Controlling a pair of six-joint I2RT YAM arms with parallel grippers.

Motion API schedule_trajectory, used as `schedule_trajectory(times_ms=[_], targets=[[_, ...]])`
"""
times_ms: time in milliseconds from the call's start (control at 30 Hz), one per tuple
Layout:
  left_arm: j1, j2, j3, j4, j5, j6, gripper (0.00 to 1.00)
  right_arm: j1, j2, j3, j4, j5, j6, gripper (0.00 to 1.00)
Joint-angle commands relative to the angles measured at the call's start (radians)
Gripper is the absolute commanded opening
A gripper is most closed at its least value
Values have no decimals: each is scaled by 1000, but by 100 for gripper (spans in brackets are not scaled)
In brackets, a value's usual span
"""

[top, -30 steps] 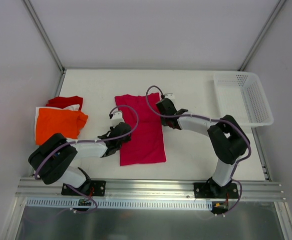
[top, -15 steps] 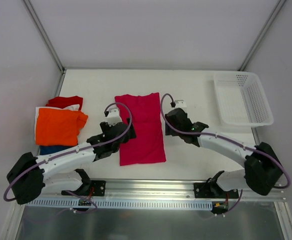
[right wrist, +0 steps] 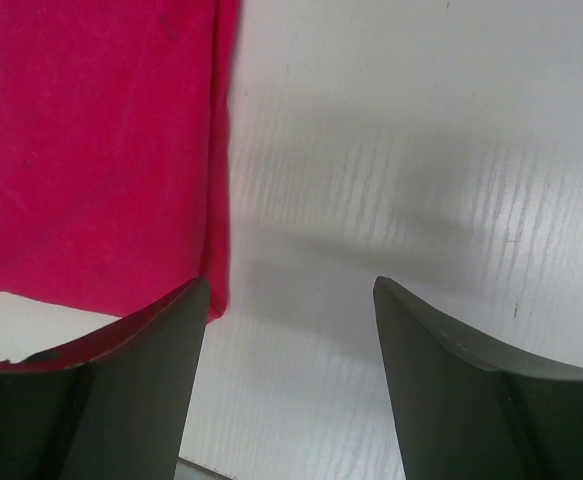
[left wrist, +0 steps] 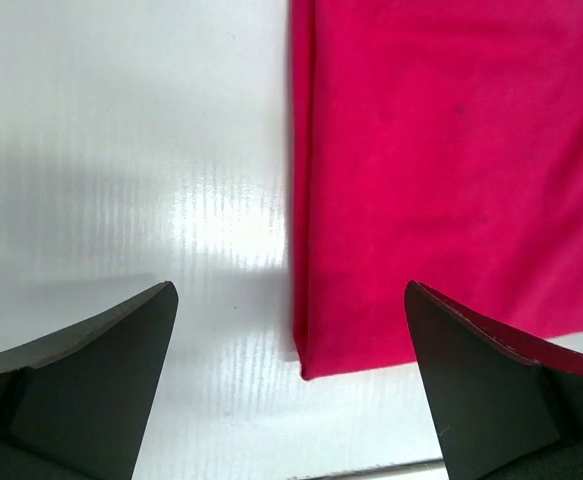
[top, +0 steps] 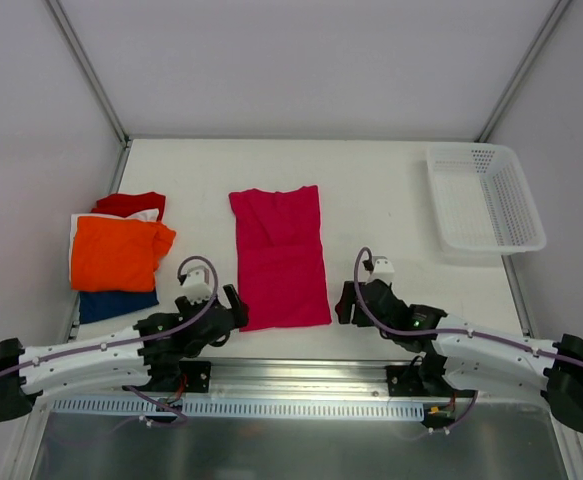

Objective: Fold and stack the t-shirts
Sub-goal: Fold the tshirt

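Nearby, a basket [top: 483,200] and stacked t-shirts [top: 119,252] flank the magenta-pink t-shirt [top: 279,258].

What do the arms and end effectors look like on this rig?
Left arm and right arm: white tubular links, black joint housings, black base plates. A purple cable loops along each, and a small white block sits at each wrist. Left end effector and right end effector: black, with two plain wedge-shaped fingers. No markings visible.
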Motion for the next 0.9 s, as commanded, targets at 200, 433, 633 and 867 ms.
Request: schedule_trajectory(times_ms=[200, 433, 633, 867], targets=[[-13, -398, -131, -2, 38, -9, 99, 42, -51, -53, 121, 41, 125, 71], [-13, -475, -222, 20, 99, -55, 99, 83, 86, -73, 256, 53, 176, 71], [-13, -403, -233, 65, 122, -70, 99, 108, 184, -62, 343, 56, 197, 71], [-13, -398, -265, 121, 152, -85, 99, 125, 270, -7, 354, 36, 191, 71]])
